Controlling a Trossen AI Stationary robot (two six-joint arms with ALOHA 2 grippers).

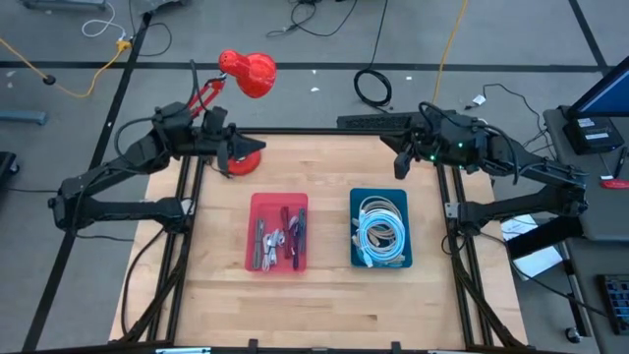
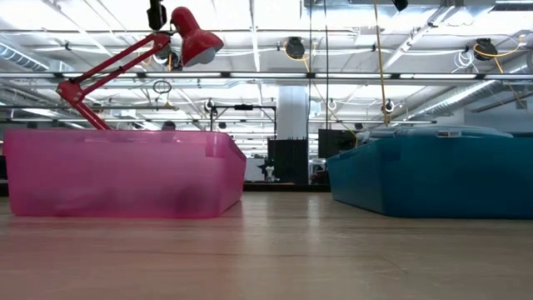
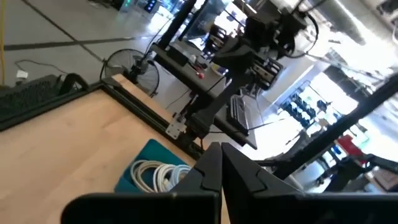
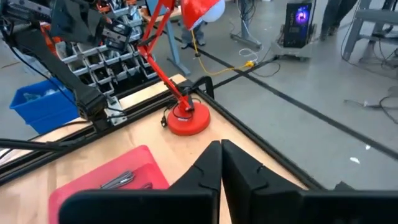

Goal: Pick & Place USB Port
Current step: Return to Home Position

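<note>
Left tool [image 3: 221, 149], right tool [image 4: 221, 144] closed; arms folded

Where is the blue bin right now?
In the high view, the blue bin sits right of centre on the table, beside the red bin.

Wooden table [image 1: 324, 295]; red bin [image 1: 279, 199] and blue bin [image 1: 379, 193] side by side; red lamp base [image 1: 249, 159] near a corner

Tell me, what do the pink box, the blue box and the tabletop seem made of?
Pink bin: probably plastic, translucent, since light glows through its walls. Blue bin: likely plastic too, darker, with smooth moulded walls. Tabletop: looks like pale wood, matte, with plank seams and grain.
</note>
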